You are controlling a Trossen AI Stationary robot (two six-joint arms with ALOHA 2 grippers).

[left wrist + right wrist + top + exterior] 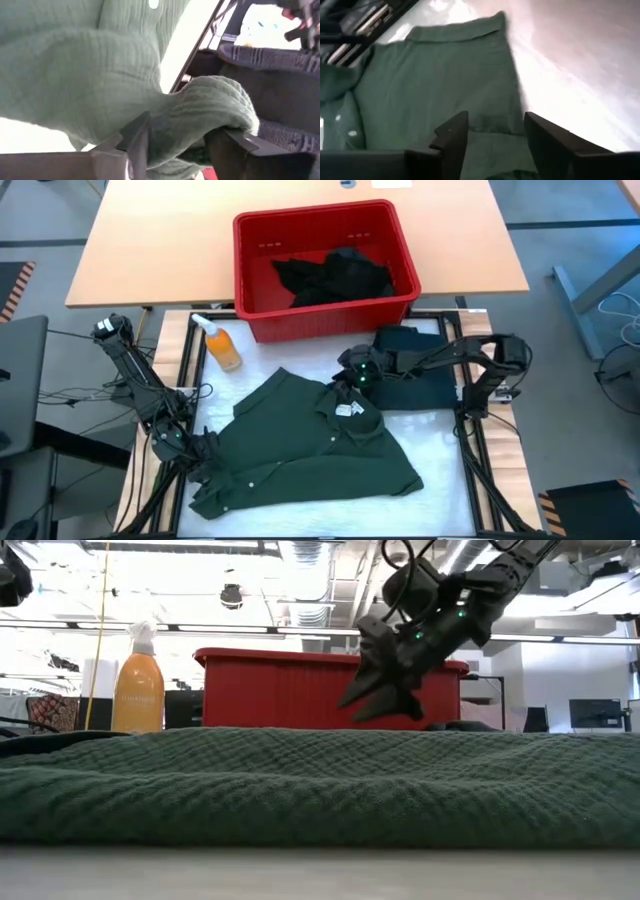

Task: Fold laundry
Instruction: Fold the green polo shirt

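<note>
left hand (175,150): clamped on a bunched fold of the green shirt (300,445), down at the near-left corner of the surface (440,460); cloth wadded between both fingers, so definitely got a grip.

right hand (492,137): spread open, nothing in it, hovering just over the shirt's collar end; shows in the low view in front of the red bin (325,265).

green shirt, location: spread across the middle of the white surface, collar toward the bin, hem toward the near-left corner.

long axis: runs diagonally, collar at the centre-right, tail at near-left; placket with its buttons follows roughly the same line.

handling, best guess: light, floppy, textured weave so probably not slippery; won't hold shape, will sag and drag wherever unsupported. Pinching an edge or corner looks way better than grabbing the middle; collar or shoulder seam for the right hand, hem corner for the left.

other laundry: folded dark garment (415,370) lying right of the shirt, black clothes (335,275) heaped in the bin.

also around: orange spray bottle (220,342) left of the bin, clear of the shirt.
</note>
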